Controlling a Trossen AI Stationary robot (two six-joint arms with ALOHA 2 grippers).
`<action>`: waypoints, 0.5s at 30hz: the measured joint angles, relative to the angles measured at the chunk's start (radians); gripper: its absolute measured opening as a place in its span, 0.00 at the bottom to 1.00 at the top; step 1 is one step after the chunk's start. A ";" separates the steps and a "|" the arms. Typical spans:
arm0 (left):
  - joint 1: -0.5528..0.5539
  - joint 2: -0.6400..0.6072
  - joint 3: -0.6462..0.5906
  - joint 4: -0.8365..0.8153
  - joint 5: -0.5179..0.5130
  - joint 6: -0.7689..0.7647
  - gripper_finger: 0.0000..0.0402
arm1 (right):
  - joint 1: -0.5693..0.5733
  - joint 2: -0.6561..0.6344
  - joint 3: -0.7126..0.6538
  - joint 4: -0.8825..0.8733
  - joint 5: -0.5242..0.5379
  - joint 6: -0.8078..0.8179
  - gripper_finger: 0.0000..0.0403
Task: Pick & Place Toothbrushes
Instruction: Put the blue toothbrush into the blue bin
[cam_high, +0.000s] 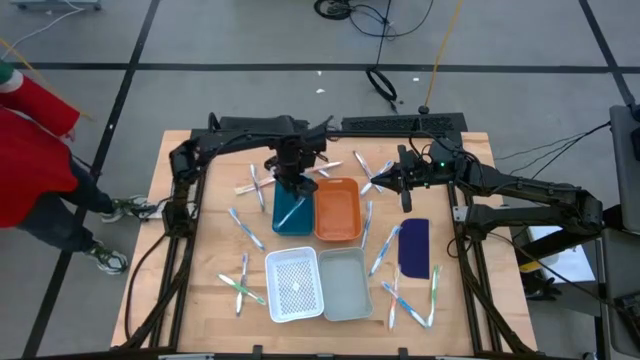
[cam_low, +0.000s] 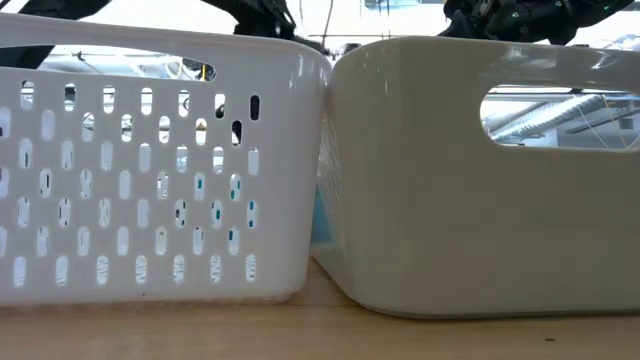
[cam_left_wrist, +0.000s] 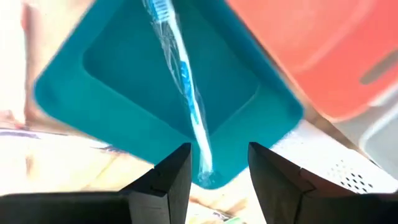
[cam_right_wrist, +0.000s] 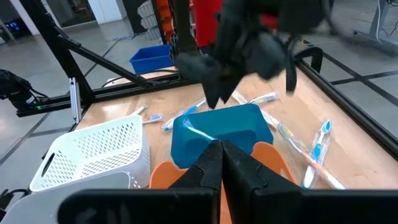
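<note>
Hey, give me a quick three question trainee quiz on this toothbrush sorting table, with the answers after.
1. True or false: the blue-and-white plastic toothbrush lies in the teal plastic tray.
2. Which gripper is above that tray: A left gripper, B right gripper?
3. Fill in: the round-cornered orange plastic tray sits beside the teal tray, and nearer the front stands the white ____ basket.

Key: 1 true. 2 A, fingers open. 3 perforated.
</note>
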 joint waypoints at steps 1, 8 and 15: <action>-0.002 -0.019 0.000 0.014 -0.010 0.007 0.39 | 0.000 0.000 0.000 0.000 0.000 0.000 0.00; -0.025 -0.150 0.000 0.163 -0.189 0.098 0.39 | 0.000 0.000 0.000 -0.008 0.000 0.000 0.00; -0.037 -0.262 0.000 0.269 -0.335 0.111 0.37 | -0.001 0.000 0.000 -0.014 0.000 0.000 0.00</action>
